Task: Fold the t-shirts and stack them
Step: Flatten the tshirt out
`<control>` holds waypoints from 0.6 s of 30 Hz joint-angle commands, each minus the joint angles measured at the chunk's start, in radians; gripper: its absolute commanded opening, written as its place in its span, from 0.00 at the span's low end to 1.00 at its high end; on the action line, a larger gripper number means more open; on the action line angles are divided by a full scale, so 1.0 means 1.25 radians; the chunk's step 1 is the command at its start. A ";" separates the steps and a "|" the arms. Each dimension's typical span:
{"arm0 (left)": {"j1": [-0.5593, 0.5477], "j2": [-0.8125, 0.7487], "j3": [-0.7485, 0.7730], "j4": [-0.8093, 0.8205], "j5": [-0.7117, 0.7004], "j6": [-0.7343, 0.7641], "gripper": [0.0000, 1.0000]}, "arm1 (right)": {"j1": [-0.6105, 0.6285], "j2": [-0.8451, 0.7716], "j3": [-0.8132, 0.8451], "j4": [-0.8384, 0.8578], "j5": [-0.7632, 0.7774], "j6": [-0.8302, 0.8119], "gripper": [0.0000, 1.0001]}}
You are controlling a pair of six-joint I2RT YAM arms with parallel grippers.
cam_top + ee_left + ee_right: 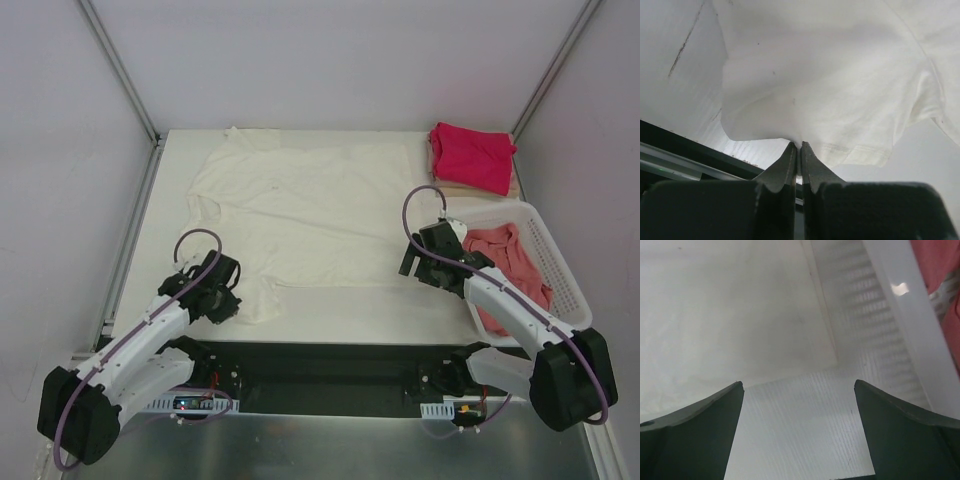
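One cream t-shirt (830, 75) hem pinched in left gripper (800, 146); right gripper (798, 385) spread, empty.

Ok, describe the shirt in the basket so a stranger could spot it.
At the right side of the table sits a white slotted basket. The salmon-pink shirt lies crumpled inside it. It is paler than the magenta shirt behind the basket, and unfolded.

The cream t-shirt (300, 215) covers the middle of the table (350, 312). Bare room lies below it in the lower middle and down the left side. The white basket (560, 262) blocks the right side. The red t-shirt (472, 155) fills the upper right corner.
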 commanded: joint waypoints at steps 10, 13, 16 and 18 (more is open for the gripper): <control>-0.008 -0.080 -0.018 -0.018 -0.028 0.029 0.00 | 0.001 0.068 -0.046 0.058 0.061 0.130 0.74; -0.008 -0.091 -0.016 -0.018 -0.034 0.032 0.00 | 0.002 0.105 -0.044 0.073 0.062 0.132 0.69; -0.008 -0.100 -0.015 -0.018 -0.039 0.032 0.00 | 0.002 0.133 -0.048 0.092 0.068 0.138 0.66; -0.008 -0.102 -0.011 -0.018 -0.037 0.035 0.00 | 0.003 0.152 -0.046 0.100 0.067 0.139 0.59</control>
